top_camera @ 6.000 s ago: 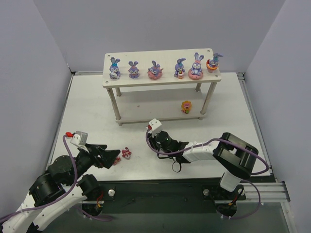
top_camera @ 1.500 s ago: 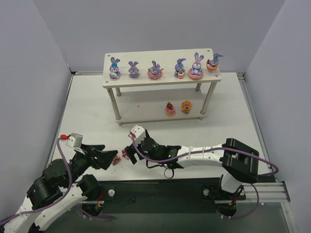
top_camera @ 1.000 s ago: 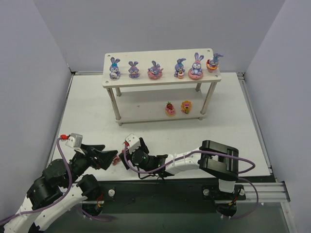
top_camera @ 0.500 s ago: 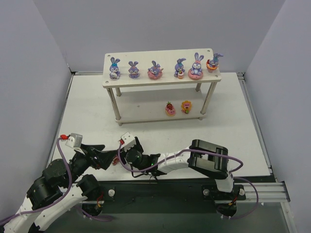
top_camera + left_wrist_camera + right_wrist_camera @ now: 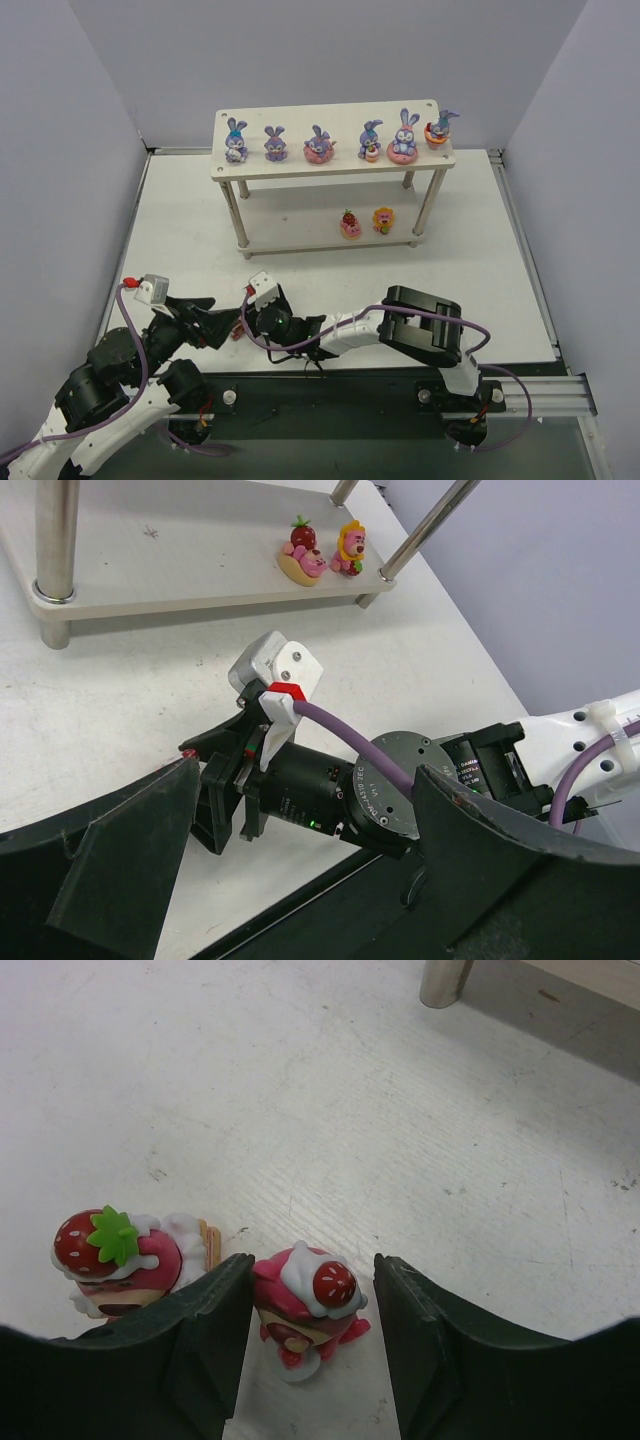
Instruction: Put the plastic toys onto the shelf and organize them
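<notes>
A red cake toy (image 5: 310,1300) topped with a strawberry stands on the table between my right gripper's (image 5: 312,1310) fingers. The left finger touches it and a gap shows at the right finger, so the gripper is open. A second cake toy (image 5: 115,1260) with a green-leafed strawberry sits just outside the left finger. My left gripper (image 5: 310,775) is wide open and holds nothing, facing the right arm's wrist. The shelf (image 5: 330,115) carries several purple bunnies (image 5: 319,145) on its top board. A strawberry cake toy and a yellow figure stand on its lower board. From above, both grippers (image 5: 250,322) hide the table toys.
The two arms crowd together at the near left of the table, my left gripper (image 5: 218,322) almost against the right wrist. A shelf leg (image 5: 55,540) and the lower board (image 5: 150,570) stand beyond them. Grey walls close in both sides.
My right arm has reached further left along the near edge to the table toys, and its jaws have opened wider around the red cake toy. The left arm has not moved.
</notes>
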